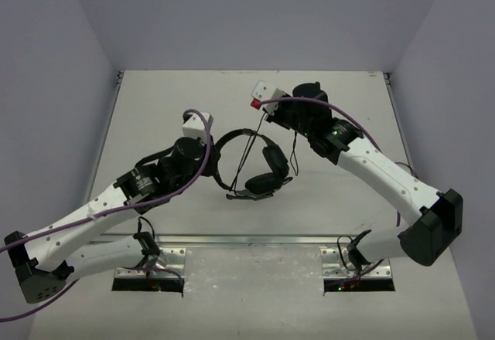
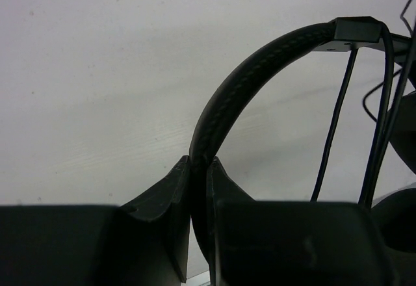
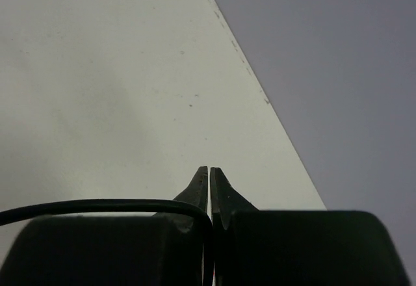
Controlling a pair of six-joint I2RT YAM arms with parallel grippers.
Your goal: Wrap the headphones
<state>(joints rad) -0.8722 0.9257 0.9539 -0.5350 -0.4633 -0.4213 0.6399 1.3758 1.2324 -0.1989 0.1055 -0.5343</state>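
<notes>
Seemingly partly wrapped: left end effector [image 2: 199,164] clamping headband [image 2: 260,65], right end effector [image 3: 208,169] pinching cord [image 3: 97,205] at 12 o'clock, winding unfinished.

White shells are running along the left arm [image 1: 85,216] and right arm [image 1: 383,171] between black joints [image 1: 433,228], purple cables [image 1: 207,147] are trailing back from each wrist, a red-marked white box [image 1: 265,93] is riding the right wrist, and the right gripper's [image 3: 208,169] black fingers [image 3: 199,187] are tapering thin.

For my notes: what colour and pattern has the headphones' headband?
The headband is black with fine woven texture; clearest in left wrist view.
</notes>
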